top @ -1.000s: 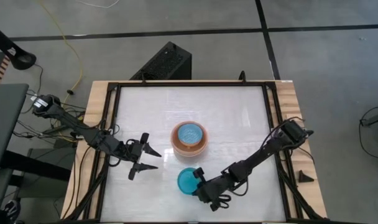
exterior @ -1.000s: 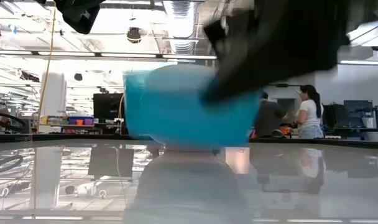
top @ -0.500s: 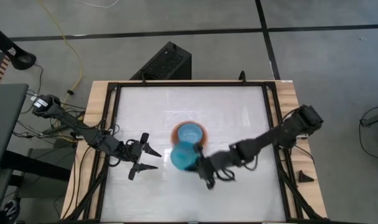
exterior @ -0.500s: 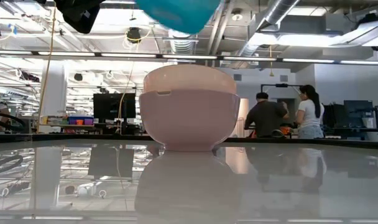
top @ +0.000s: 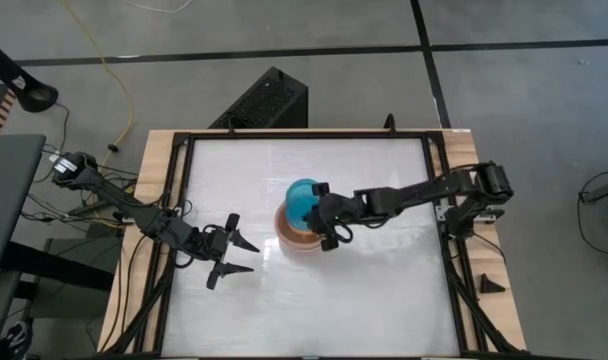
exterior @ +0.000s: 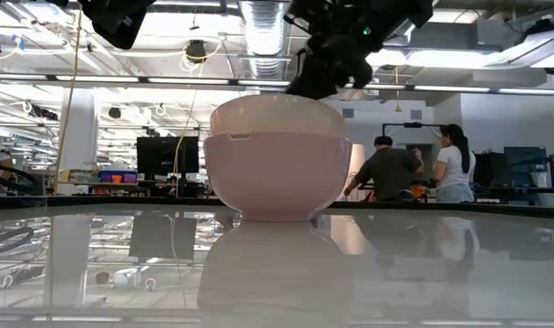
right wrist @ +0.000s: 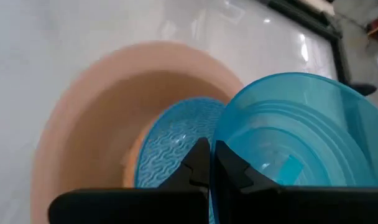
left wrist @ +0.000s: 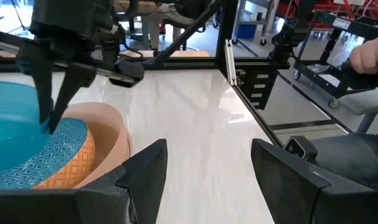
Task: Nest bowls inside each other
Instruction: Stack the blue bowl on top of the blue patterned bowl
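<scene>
A stack of nested bowls [top: 304, 232] stands on its base at the table's middle. Its outer wall is pale pink [exterior: 277, 178], with a salmon bowl [right wrist: 83, 124] and a light blue patterned bowl [right wrist: 173, 146] inside it. The teal bowl [top: 301, 198] hangs over the stack's far part, with my right gripper [top: 319, 205] shut on it. My left gripper [top: 252, 257] waits open to the left of the stack, its fingers wide apart in the left wrist view [left wrist: 207, 180]. My right gripper pinches the teal bowl's wall at the rim [right wrist: 216, 149], one finger inside the bowl and one outside. The fingers [left wrist: 49, 93] slant down from the table's right side. The bowl is tilted and lifted clear, just above the light blue bowl.
Bare white tabletop [top: 384, 290] lies all around the stack. Black frame rails [top: 439, 190] border the table. A black box [top: 269, 100] sits on the floor past the far edge. People [exterior: 450, 164] stand in the room behind.
My right gripper has lifted the teal bowl off the table near the front edge. It has carried the bowl up and toward the far edge, over the stack, tipping it on the way. My left gripper has kept still.
</scene>
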`<state>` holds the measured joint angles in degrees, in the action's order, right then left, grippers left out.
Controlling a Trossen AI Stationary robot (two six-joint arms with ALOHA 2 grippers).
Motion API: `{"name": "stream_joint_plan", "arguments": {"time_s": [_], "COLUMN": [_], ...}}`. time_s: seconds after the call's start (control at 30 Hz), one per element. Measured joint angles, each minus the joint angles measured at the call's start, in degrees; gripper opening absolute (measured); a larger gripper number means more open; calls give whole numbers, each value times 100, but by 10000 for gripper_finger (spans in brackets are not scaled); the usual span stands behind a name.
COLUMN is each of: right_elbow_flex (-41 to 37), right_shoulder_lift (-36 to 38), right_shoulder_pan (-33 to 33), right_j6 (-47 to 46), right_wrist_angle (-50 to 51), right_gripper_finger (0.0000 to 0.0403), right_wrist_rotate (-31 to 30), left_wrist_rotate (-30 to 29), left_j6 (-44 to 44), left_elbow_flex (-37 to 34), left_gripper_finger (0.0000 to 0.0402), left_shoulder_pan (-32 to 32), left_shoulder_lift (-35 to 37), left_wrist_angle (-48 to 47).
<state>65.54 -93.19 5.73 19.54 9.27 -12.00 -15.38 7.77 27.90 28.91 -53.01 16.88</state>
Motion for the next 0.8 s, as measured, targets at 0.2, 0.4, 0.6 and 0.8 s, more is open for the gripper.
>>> {"name": "stream_joint_plan", "arguments": {"time_s": [0.2,0.4,0.6,0.8], "right_elbow_flex": [5,18,14,-2], "right_shoulder_lift": [-120,-438,-550,-275], "right_shoulder_pan": [213,292,271,274], "right_j6": [-165,-433,-645,-773], "right_wrist_angle": [158,170,151,119], "right_gripper_finger": [24,24,92,189], "right_wrist_rotate": [16,-20,-106,-159], "left_wrist_rotate": [0,0,7,13], "left_j6": [-2,-2,33,44], "left_elbow_flex": [0,0,0,0], "left_gripper_finger": [222,222,222,222], "left_shoulder_pan": [0,0,0,0], "left_shoulder_lift": [0,0,0,0], "left_wrist_angle": [0,-6,3,4]}}
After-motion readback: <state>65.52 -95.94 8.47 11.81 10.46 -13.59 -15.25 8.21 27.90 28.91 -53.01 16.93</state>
